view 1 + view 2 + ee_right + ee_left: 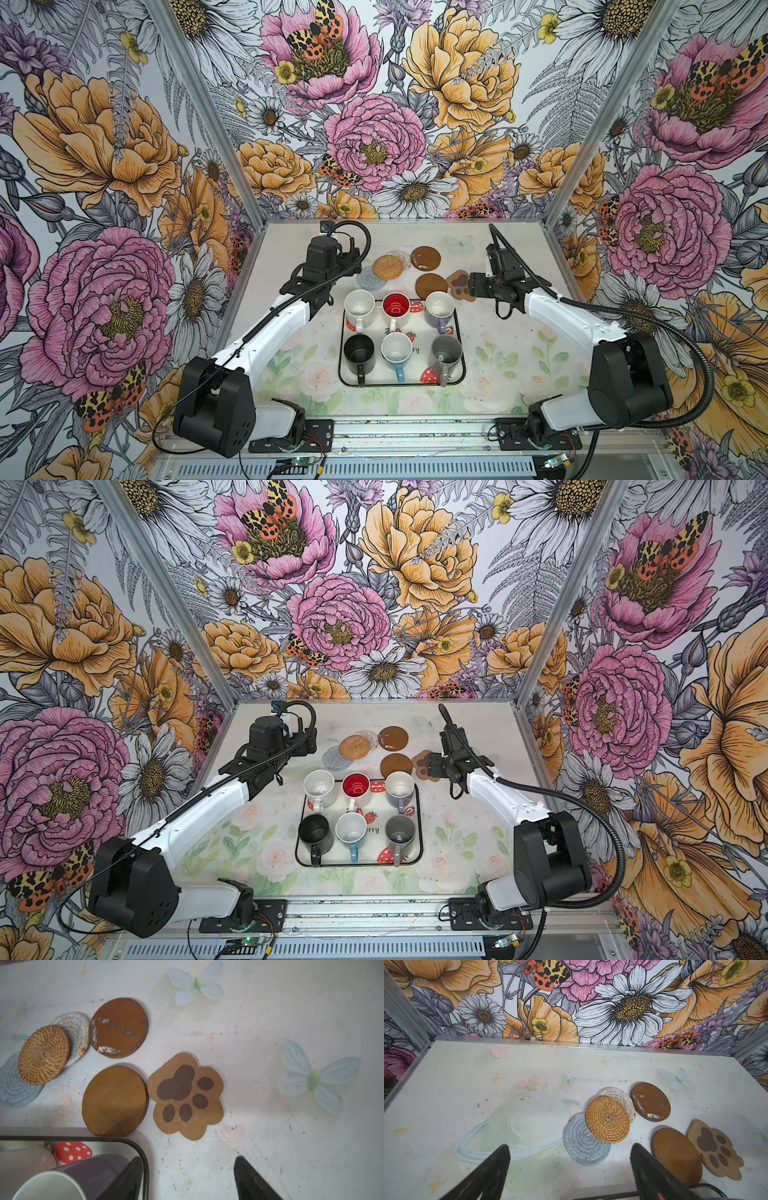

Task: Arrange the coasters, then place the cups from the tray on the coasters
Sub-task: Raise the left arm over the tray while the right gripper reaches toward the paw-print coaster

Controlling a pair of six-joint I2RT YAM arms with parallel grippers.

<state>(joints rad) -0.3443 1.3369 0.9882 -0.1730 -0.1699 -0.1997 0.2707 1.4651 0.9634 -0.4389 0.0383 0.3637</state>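
The coasters lie in a loose cluster behind the tray (460,365). A tan rattan one (389,267) overlaps a blue-grey woven one (368,279) and a pale one (400,257). To their right lie two brown discs (425,257) (431,285) and a paw-shaped one (459,284). Six cups stand on the tray: white (360,303), red-inside (396,304), lavender (439,304), black (359,351), light blue (396,348) and grey (446,349). My left gripper (570,1145) hangs open short of the blue-grey coaster (586,1142). The right gripper (188,1157) is open beside the paw coaster (186,1096), holding nothing.
The tray's black rim (143,1153) and the lavender cup (99,1165) sit right beside one right finger (133,1176). Flowered walls close in the back and both sides. Bare table lies left of the coasters (467,1088) and right of the paw coaster (291,1126).
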